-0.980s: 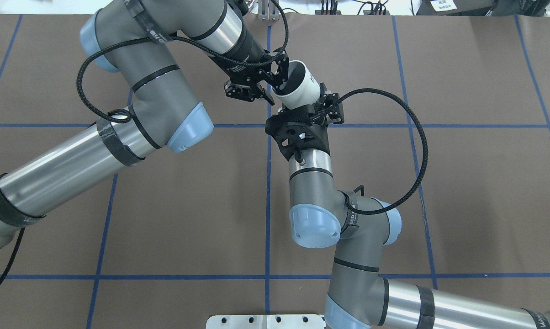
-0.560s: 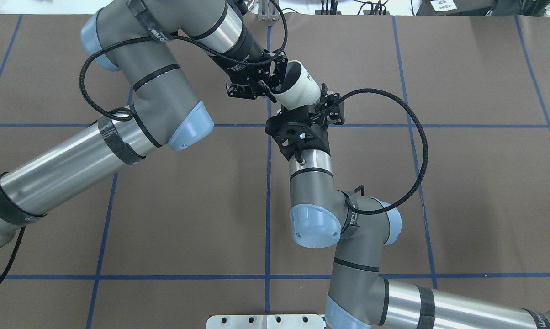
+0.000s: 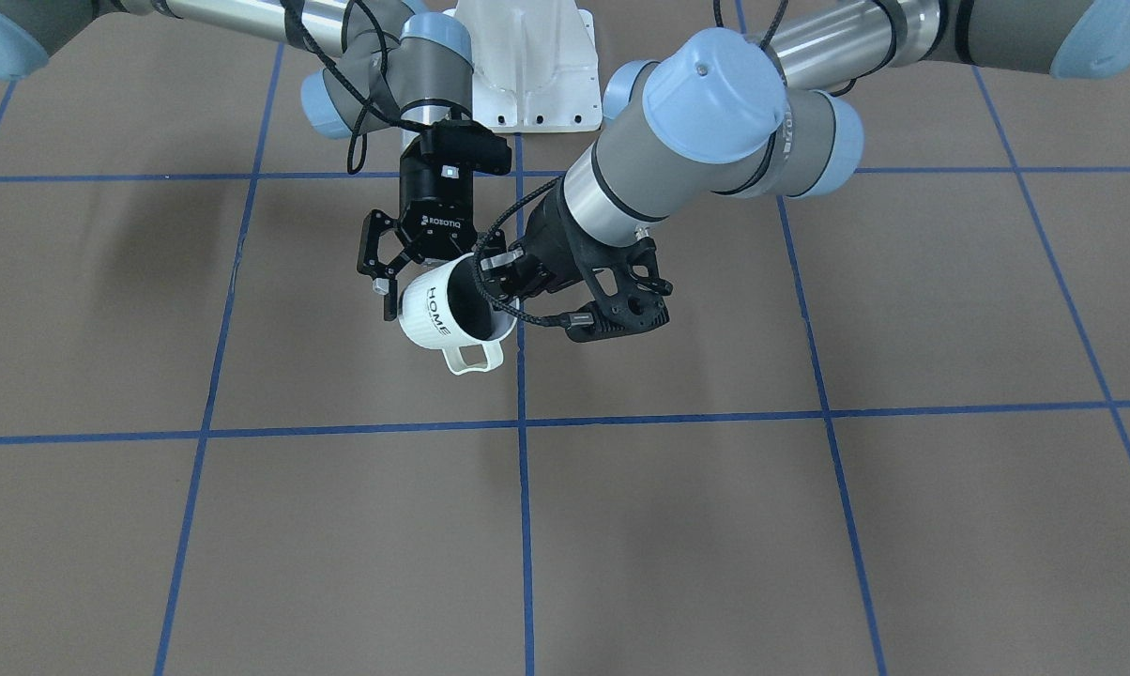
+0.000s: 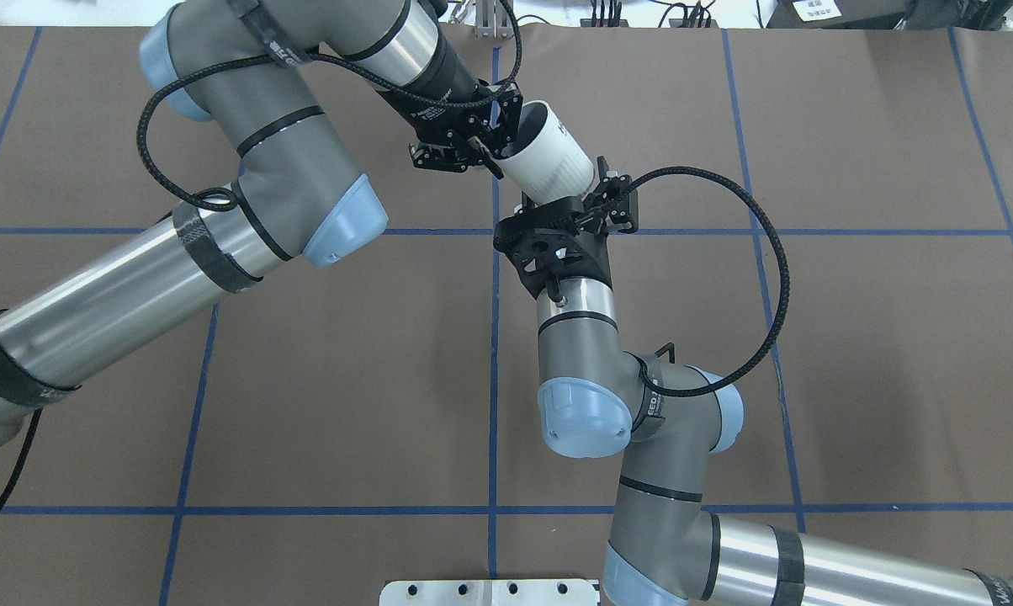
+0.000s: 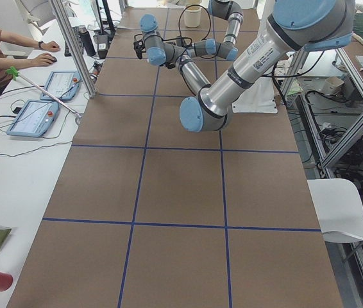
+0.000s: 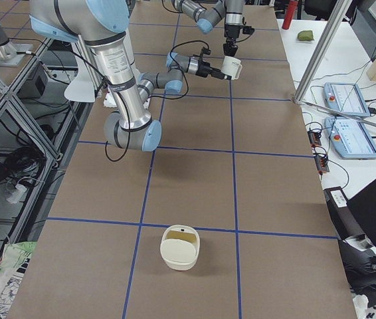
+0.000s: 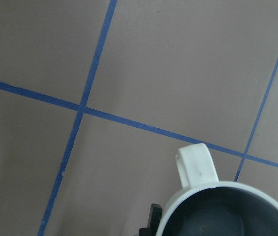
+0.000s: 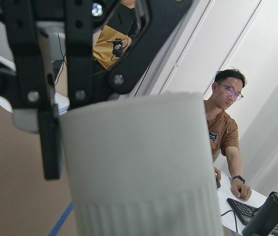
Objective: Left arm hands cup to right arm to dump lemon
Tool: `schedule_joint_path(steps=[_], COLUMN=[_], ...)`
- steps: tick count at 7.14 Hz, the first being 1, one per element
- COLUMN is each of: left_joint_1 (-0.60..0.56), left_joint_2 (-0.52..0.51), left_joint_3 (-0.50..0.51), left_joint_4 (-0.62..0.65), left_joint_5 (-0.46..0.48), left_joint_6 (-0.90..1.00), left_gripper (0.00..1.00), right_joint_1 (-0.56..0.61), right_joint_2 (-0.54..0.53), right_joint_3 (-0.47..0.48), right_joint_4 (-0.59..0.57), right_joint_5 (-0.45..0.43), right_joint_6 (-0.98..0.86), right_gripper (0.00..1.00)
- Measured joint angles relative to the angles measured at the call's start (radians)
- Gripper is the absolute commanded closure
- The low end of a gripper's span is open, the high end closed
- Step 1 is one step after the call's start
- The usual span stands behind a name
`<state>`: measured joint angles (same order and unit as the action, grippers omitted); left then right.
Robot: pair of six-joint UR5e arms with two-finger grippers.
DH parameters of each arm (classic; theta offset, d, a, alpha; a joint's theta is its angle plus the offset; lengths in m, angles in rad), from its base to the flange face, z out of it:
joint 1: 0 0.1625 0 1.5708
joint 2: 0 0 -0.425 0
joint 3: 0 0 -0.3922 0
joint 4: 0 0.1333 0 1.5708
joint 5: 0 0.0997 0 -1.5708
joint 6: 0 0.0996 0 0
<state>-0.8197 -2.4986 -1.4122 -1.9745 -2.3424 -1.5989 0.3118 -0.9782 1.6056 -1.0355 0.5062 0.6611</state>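
Over the table's (image 4: 851, 337) 12 o'clock side, the cup (image 4: 548, 156) now tips further toward 10 o'clock, the left gripper (image 3: 495, 272) clamped on its rim. The right gripper (image 4: 567, 187) straddles its base; we cannot tell if it squeezes, so handover seems unfinished.

This is a robotics lab. A left arm (image 4: 119, 286) and a right arm (image 4: 666, 480), both industrial robot arms, are mounted at one long edge of a table (image 4: 893, 353). The table is covered in brown sheet and ruled into squares with blue tape (image 4: 494, 379). Metal posts (image 6: 322, 48) rise at the opposite edge, where a white desk (image 5: 2, 192) carries control tablets (image 5: 33, 119) and loose cables (image 5: 15, 152). A person (image 8: 220, 132) sits there at a keyboard (image 8: 239, 206). Metal racks (image 6: 15, 101) hung with wiring stand behind the robot.
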Motion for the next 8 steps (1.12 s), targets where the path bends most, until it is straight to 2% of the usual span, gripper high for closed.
schedule_joint_path(steps=[4,6,8], left_joint_1=[-0.14,-0.183,-0.227], left_joint_2=[0.001,0.023,0.079], left_joint_3=[0.043,0.102,0.115], left_joint_4=[0.002,0.008,0.009], left_joint_5=[-0.027,-0.026,-0.026], left_joint_6=[0.031,0.16,0.28], left_gripper=[1.0,1.0,1.0], right_joint_1=[0.005,0.048,0.14], right_joint_2=[-0.002,-0.01,-0.038], right_joint_3=[0.024,0.089,0.153], right_joint_4=[0.004,0.004,0.003], right_joint_5=[0.024,0.14,0.336], right_joint_6=[-0.004,-0.004,0.004], right_gripper=[0.0,0.0,0.0])
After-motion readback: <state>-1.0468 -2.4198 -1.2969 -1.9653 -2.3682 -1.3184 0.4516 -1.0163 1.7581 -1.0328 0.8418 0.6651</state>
